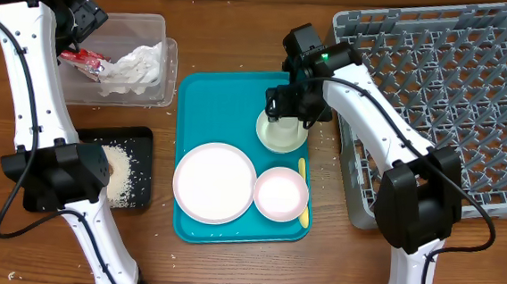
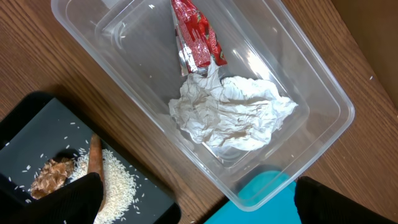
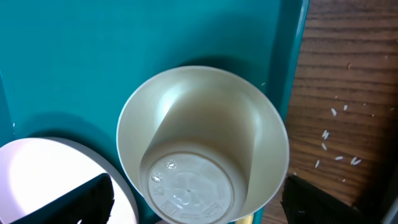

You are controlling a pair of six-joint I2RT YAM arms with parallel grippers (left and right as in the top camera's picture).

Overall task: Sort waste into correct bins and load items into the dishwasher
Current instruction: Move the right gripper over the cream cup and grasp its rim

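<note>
Both arms reach down, left fingers (image 2: 68,199) spread empty above the tub (image 2: 311,81) holding napkin (image 2: 236,115) and wrapper (image 2: 196,34), right fingers (image 3: 323,202) spread either side of the bowl (image 3: 205,143) on the teal tray (image 3: 62,50).

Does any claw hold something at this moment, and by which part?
Nothing is held. The left claw is open above the clear tub; the right claw is open around the white bowl.

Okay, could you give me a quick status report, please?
Left gripper open, empty, over clear tub. Right gripper open, straddling white bowl on teal tray. Dinner plate close alongside.
</note>
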